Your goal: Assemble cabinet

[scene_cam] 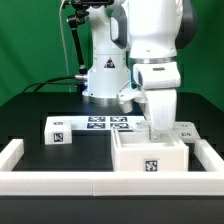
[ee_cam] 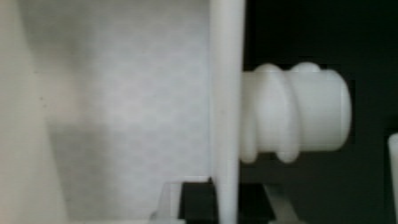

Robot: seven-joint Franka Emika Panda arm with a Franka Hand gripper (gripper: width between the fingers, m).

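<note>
Black table top fills my screen, and nearest to me runs the low white border rail [scene_cam: 60, 185]. Just behind it stands the cabinet [scene_cam: 150, 158], open upward. At the cabinet's back wall hangs the gripper [scene_cam: 160, 124], I think to take that panel; it is nearly closed. Behind the cabinet lies the marker board [scene_cam: 100, 124], fixed there for tracking, I suppose.

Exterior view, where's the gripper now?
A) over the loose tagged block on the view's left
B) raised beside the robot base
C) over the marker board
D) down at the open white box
D: the gripper is low at the cabinet's far rim, apart from the block and the marker board.
</note>
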